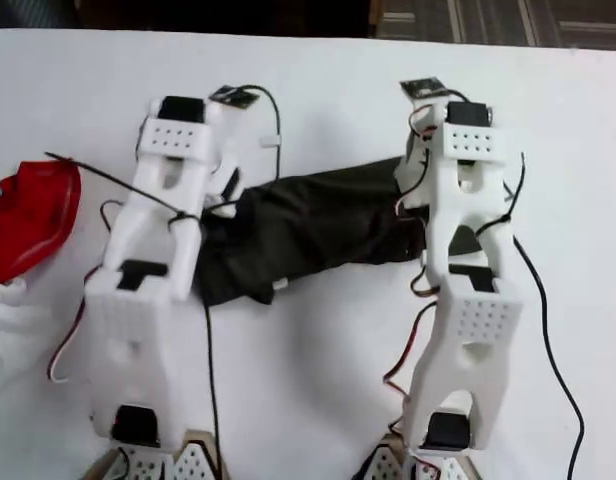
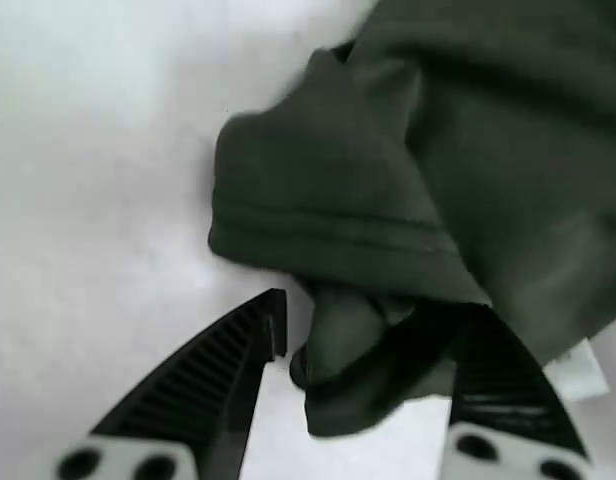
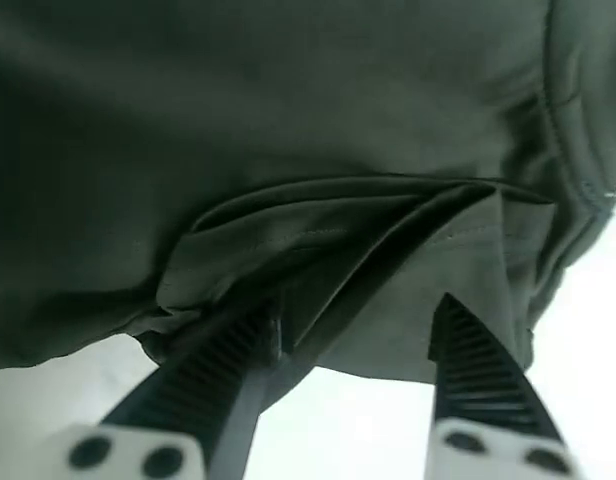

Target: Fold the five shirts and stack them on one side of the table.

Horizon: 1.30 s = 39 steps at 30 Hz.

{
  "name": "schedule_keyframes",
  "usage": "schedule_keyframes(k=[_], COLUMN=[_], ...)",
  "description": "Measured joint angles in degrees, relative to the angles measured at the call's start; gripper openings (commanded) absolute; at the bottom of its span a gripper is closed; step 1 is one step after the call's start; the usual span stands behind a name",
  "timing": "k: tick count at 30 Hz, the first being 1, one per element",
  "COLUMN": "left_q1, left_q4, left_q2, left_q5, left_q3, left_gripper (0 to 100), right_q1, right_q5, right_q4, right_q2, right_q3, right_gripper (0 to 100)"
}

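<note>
Starting at the far left edge of the table [image 1: 318, 90], I'm looking at a red shirt [image 1: 28, 215] lying bunched up, and just below it a white cloth [image 1: 8, 340] is sitting crumpled, partly cut off by the edge of the high view. Both are lying well apart from the action.

Moving along, the left arm [image 1: 153, 260] is stretching out from the near edge and bending down over one end of the dark shirt [image 1: 308, 230]. From its wrist camera, I'm seeing the left gripper [image 2: 373, 330] with its jaws spread wide. A rolled fold of the dark fabric is sitting between them, and one finger [image 2: 228, 370] is hanging over bare table beside the hem. A small white label [image 2: 578, 370] is poking out from under the cloth near the other finger.

In the middle, the dark shirt is lying as a long, rumpled band across the table, running from one arm to the other.

Over to the right, the right arm [image 1: 468, 300] is reaching down onto the other end of that band. The right gripper [image 3: 356, 315] is likewise standing wide, with layered folds of the shirt draping over and between the two fingers and a strip of white table showing beneath. I can't tell whether either finger is pressing into the cloth.
</note>
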Motion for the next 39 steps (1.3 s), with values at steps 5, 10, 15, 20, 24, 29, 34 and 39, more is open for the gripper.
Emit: schedule_keyframes(k=[5, 10, 15, 20, 24, 29, 34, 39], left_q1=[-0.8, -3.3, -7.4, -10.9, -14.1, -17.8, -20.2, -22.1], left_q4=[1.8, 2.5, 3.0, 3.3, 3.3, 3.5, 3.5, 3.5], left_q2=[6.9, 9.0, 9.0, 5.7, -0.8, -10.1, -19.0, -29.2], left_q5=[-0.1, -1.8, -5.4, -11.2, -15.4, -19.0, -21.9, -24.7], left_q3=[-5.2, -5.8, -5.9, -5.9, -5.9, -1.2, 5.5, 6.6], left_gripper=[9, 2, 3, 3, 3, 3, 3, 3], right_q1=[0.0, 0.9, 1.4, 1.4, 1.2, 3.0, 6.5, 8.6], right_q5=[0.0, 0.0, 0.0, 0.0, 2.4, 3.9, 8.4, 13.3], right_q4=[-1.2, -3.8, -4.3, -3.2, 0.9, 4.0, 4.4, 1.1], right_q2=[5.1, 8.1, 8.4, 7.9, 4.8, -3.3, -15.4, -32.5], right_q3=[0.0, -0.2, -0.2, -0.2, 0.0, 3.3, 14.8, 31.3], right_gripper=[11.5, 2.7, 1.9, 1.9, 1.9, 1.9, 1.9, 1.9])
